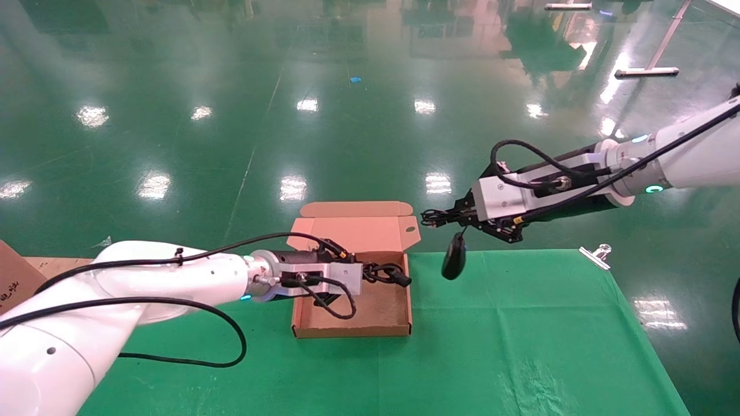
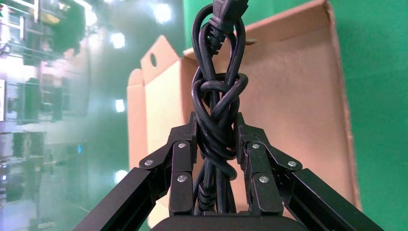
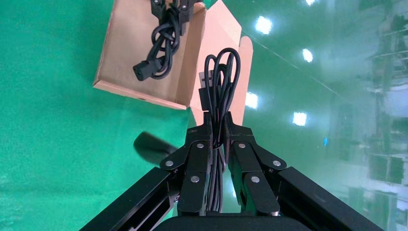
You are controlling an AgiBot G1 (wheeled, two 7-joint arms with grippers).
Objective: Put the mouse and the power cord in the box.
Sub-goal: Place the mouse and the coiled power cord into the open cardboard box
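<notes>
Mouse (image 1: pixel 454 257): small, black, oval, hanging by its thin black cable (image 3: pixel 219 86) above the green table cover (image 1: pixel 520 346), just right of the box (image 1: pixel 352 323). The right gripper (image 1: pixel 442 218) is clamped on the folded loops of that cable, in the air beyond the table's far edge.

Power cord (image 2: pixel 217 110): thick black cable knotted into a bundle with chunky plugs. The left gripper (image 1: pixel 370 274) is closed on the bundle and holds it over the open box, one plug (image 1: pixel 403 280) reaching toward the box's right wall.

A metal clip (image 1: pixel 596 255) lies at the cover's far right corner. A brown cardboard piece (image 1: pixel 14 277) sits at the far left.

The box lies open, lid (image 1: pixel 358 222) hinged back on the far side; its visible floor is bare cardboard.
</notes>
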